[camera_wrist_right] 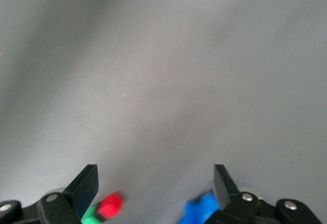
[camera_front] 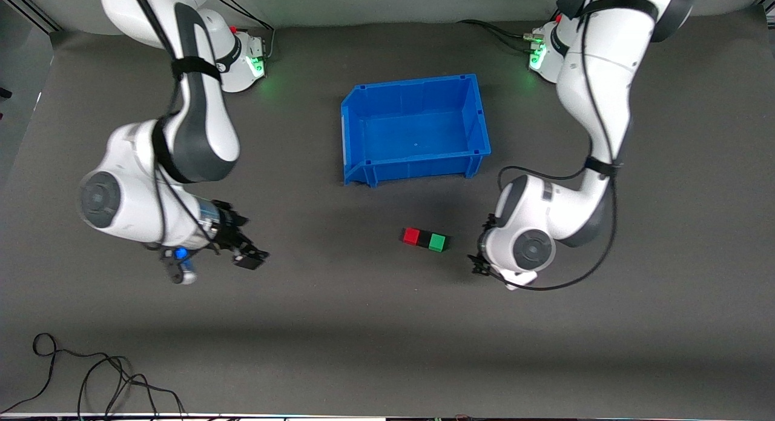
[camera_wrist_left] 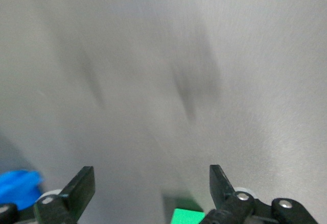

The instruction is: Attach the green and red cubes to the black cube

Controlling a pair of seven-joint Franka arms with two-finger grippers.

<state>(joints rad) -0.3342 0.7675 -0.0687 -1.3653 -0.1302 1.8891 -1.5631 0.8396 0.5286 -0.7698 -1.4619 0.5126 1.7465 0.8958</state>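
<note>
Dark grey matte table (camera_front: pixel 363 348) under even light; loose black cable (camera_front: pixel 91 378) at its near edge

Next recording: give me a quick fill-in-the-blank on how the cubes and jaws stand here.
1. The black cube sits between the red cube and the ___ cube.
2. The row of cubes lies nearer the front camera than the ___ bin.
3. The left gripper and right gripper both have jaws ___.

Missing: green; blue; open
</note>
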